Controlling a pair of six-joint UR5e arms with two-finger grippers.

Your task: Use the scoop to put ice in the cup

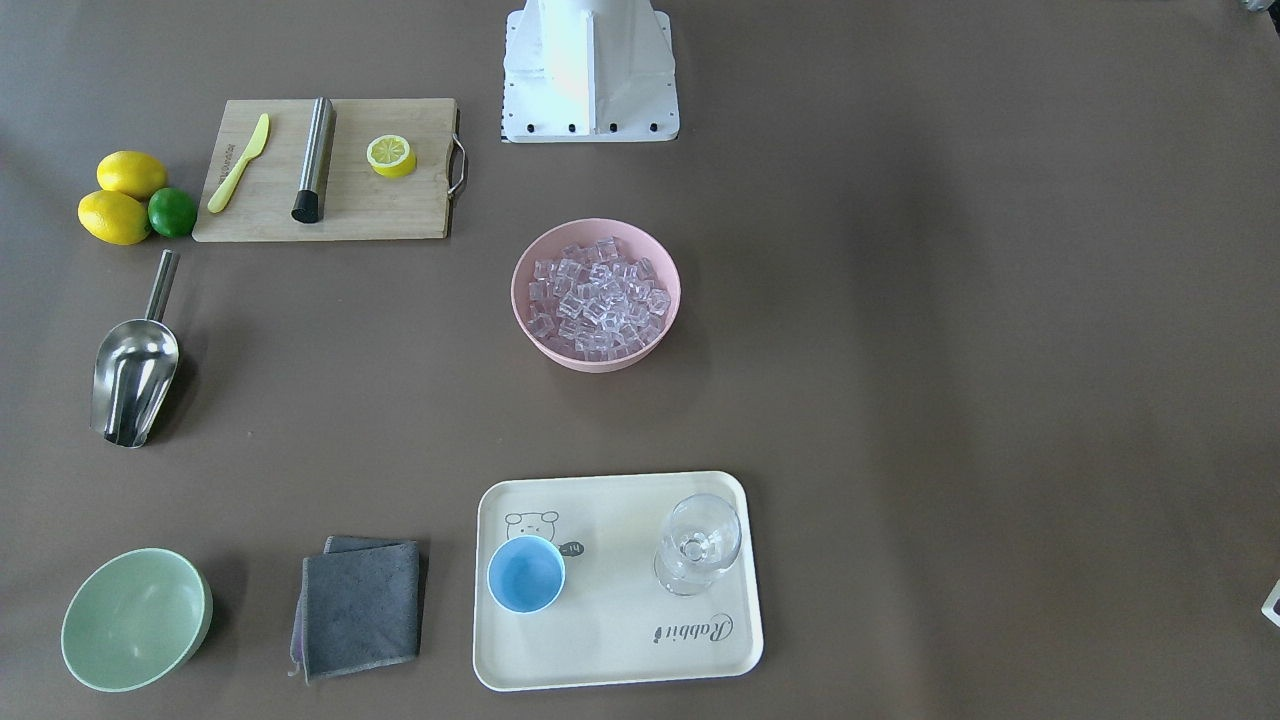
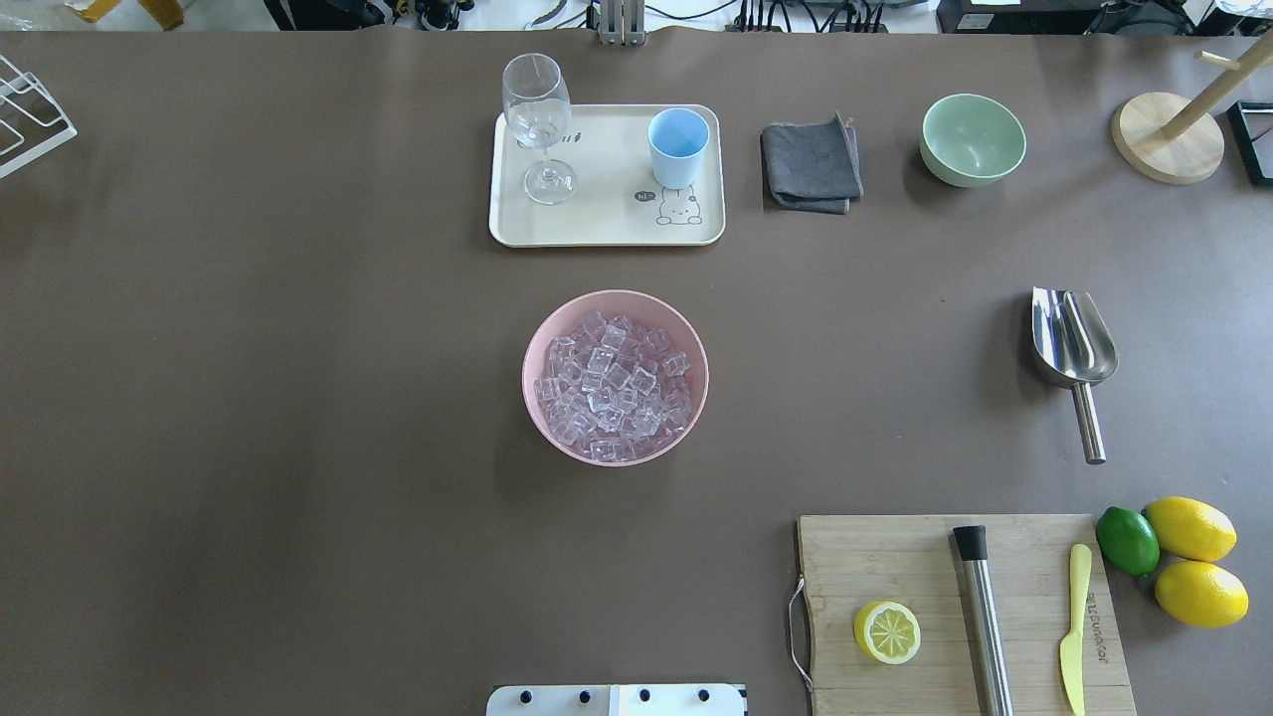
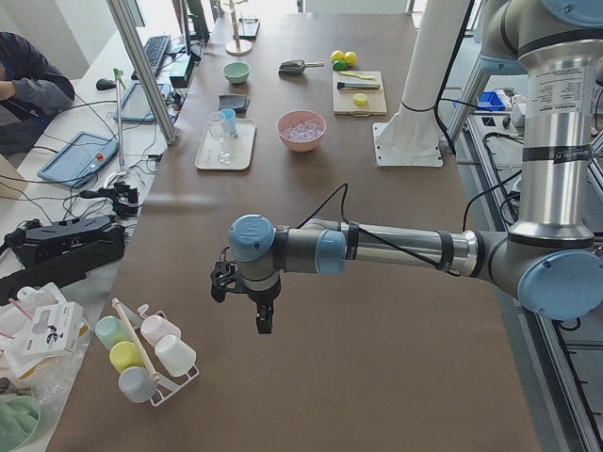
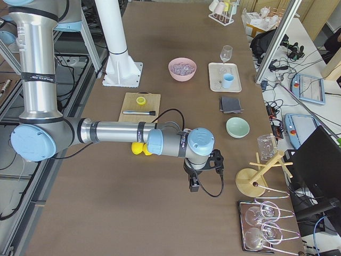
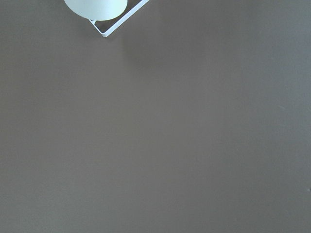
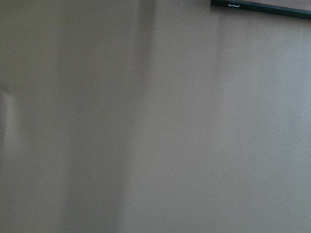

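Stainless-steel scoop (image 2: 1072, 343), lying alone on the brown table (image 2: 298, 398), trough up.
Ice (image 2: 615, 388) heaped in the pink bowl (image 2: 527, 383) at table centre; light-blue cup (image 2: 678, 147) upright on the cream tray (image 2: 597, 224), near the stemmed glass (image 2: 539, 119). Left gripper (image 3: 243, 306) and right gripper (image 4: 200, 178) hang over bare table at opposite ends, well apart from these; open or closed cannot be told.

Overhead and front cameras face each other, sharing the round pink bowl (image 2: 542, 336); wrist cameras closely face the brown worktop (image 5: 155, 145).
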